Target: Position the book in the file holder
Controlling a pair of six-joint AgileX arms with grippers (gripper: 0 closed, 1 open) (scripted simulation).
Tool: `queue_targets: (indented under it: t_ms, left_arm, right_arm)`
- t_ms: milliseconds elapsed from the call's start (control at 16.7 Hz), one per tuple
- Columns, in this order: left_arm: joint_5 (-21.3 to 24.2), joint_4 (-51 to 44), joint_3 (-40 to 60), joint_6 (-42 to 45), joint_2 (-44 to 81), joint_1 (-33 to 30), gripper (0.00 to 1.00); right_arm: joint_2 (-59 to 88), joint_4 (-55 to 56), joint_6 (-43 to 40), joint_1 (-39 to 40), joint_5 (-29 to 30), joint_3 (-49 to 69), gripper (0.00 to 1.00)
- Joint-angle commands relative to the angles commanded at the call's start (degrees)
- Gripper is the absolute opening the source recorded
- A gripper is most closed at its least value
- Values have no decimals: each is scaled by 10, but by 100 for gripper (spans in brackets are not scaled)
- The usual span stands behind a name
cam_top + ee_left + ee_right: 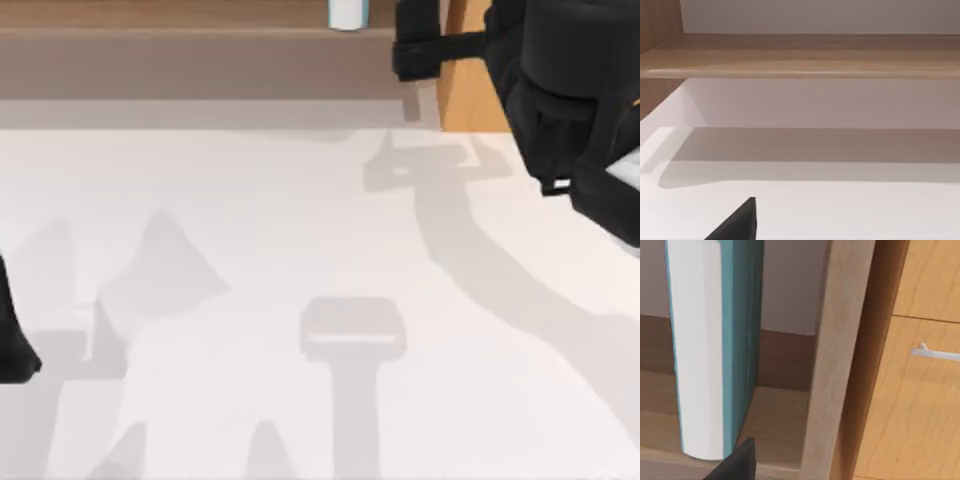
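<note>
The book (348, 13) is seen standing upright on a wooden shelf (200, 60) at the far edge of the white surface (250, 220), near the top view's middle. In the right wrist view the book (710, 350) stands just beside a wooden upright (835, 365). The right gripper (420, 50) is held close to its right; whether its jaws are spread cannot be told. The left arm (12, 340) is parked at the left edge.
</note>
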Motion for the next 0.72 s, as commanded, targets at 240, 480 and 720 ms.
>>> queue_targets:
  t_ms: [240,480,720]
  left_arm:
    - [0,0,0,0,0,0,100]
    - [0,0,0,0,0,0,100]
    - [0,0,0,0,0,0,100]
  right_arm:
    - [204,65,1,34,38,156,100]
    - [336,116,2,37,55,279,100]
    - [402,143,3,19,63,337,100]
